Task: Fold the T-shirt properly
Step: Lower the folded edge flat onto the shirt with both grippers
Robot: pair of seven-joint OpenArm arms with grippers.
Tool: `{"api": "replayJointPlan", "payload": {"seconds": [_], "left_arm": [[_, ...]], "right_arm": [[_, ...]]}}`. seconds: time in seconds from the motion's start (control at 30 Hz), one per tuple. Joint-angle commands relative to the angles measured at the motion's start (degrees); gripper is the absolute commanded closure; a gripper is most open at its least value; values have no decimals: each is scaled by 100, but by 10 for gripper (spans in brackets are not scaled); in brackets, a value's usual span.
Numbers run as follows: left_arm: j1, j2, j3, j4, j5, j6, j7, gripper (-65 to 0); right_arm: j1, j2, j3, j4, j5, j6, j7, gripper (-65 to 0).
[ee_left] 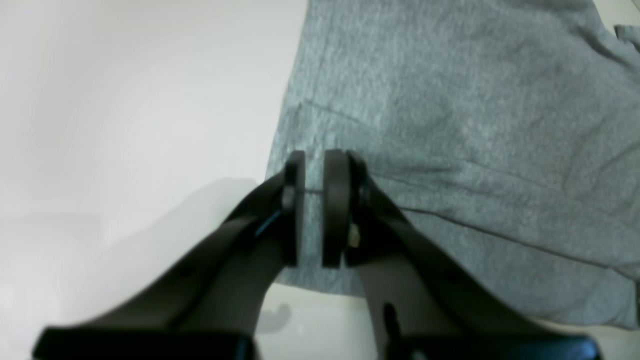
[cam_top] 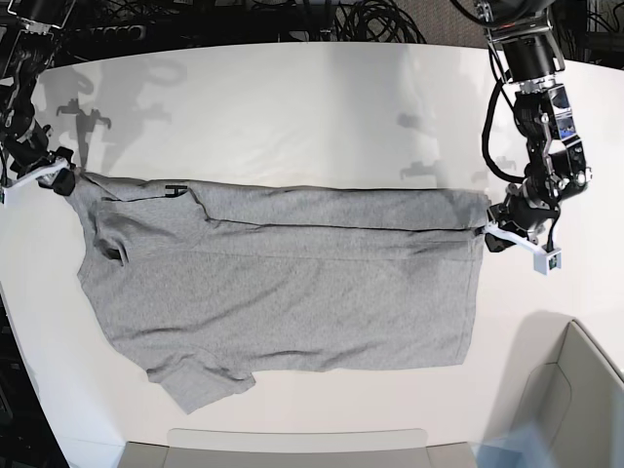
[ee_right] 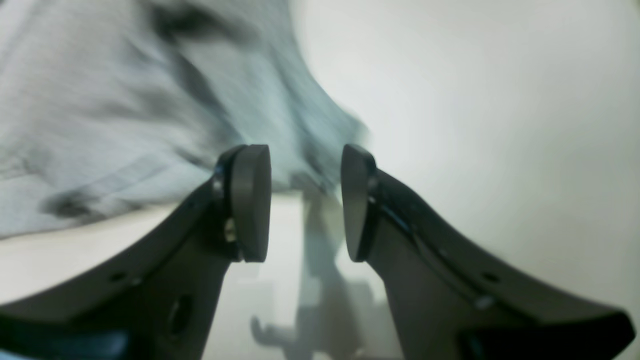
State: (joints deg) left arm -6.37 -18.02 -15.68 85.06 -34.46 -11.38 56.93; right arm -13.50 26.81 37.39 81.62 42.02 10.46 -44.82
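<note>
T-shirt (cam_top: pixel 292 283) flat on the surface (cam_top: pixel 292 127); left fingers (ee_left: pixel 336 200) slightly apart over its edge, right fingers (ee_right: pixel 252 200) about half open beside it

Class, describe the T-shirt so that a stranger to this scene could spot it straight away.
Start at the white table between the two arms. Spread across its middle lies the T-shirt, its top edge folded over. It is the only cloth there: heather grey, one short sleeve poking out near the front.
</note>
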Motion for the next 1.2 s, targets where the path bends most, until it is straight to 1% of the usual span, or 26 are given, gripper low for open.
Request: {"api": "replayJointPlan", "payload": {"seconds": [0.0, 0.07, 0.13, 0.27, 0.3, 0.37, 0.47, 0.5, 0.6, 0.7, 0.77, 0.87, 0.97, 1.0, 1.03, 1.1, 1.13, 1.17], "left_arm": [[-62, -48, -1, 105, -40, -18, -97, -70], [-62, -48, 8, 105, -40, -18, -97, -70], [-62, -48, 8, 105, -40, -18, -97, -70], [-62, -48, 8, 105, -40, -18, -97, -70], [-62, -48, 8, 105, -49, -18, -97, -70], [-62, -48, -19, 105, -49, -18, -97, -70], [-62, -48, -45, 105, -49, -18, -97, -70], [-62, -57, -45, 105, -49, -18, -97, -70], [-62, -57, -45, 105, -49, -18, -97, -70], [-62, -48, -45, 105, -66, -45, -97, -71], [-27, -40, -45, 53, -269, -36, -97, -79], [176, -101, -54, -44, -963, -18, -97, -106], [281, -321, -45, -185, -1376, 8, -97, -110], [325, -356, -45, -255, -1420, 96, -97, -110], [360, -365, -45, -361, -1411, 289, -141, -110], [369, -374, -45, -519, -1403, 571, -176, -110], [369, -374, -45, -589, -1403, 641, -176, -110], [369, -374, -45, -607, -1420, 632, -176, -110]], "right_arm": [[44, 190, 46, -53, 312, 66, 178, -237], [35, 207, 143, -395, 497, 66, 187, -237], [97, 190, 275, -642, 514, 93, 187, -237], [413, 190, 275, -1108, 506, 611, 161, -237], [528, 190, 275, -1222, 506, 673, 152, -237], [712, 190, 266, -1424, 391, 664, 152, -237], [994, 154, 239, -1617, -4, 699, 161, -237], [1046, 128, 134, -1661, -83, 708, 178, -237], [1169, 110, -200, -1679, -136, 708, 187, -237], [1187, 84, -376, -1688, -136, 699, 187, -237], [1187, 14, -464, -1688, -136, 699, 187, -237], [1187, -65, -490, -1688, -145, 699, 187, -237], [1187, -74, -499, -1688, -145, 699, 187, -237], [1187, -65, -499, -1688, -145, 699, 187, -237], [1187, -48, -499, -1688, -145, 699, 187, -237], [1187, -30, -499, -1688, -145, 699, 187, -237], [1187, -21, -499, -1688, -145, 699, 187, -237], [1187, -4, -499, -1688, -145, 699, 187, -237]]}}
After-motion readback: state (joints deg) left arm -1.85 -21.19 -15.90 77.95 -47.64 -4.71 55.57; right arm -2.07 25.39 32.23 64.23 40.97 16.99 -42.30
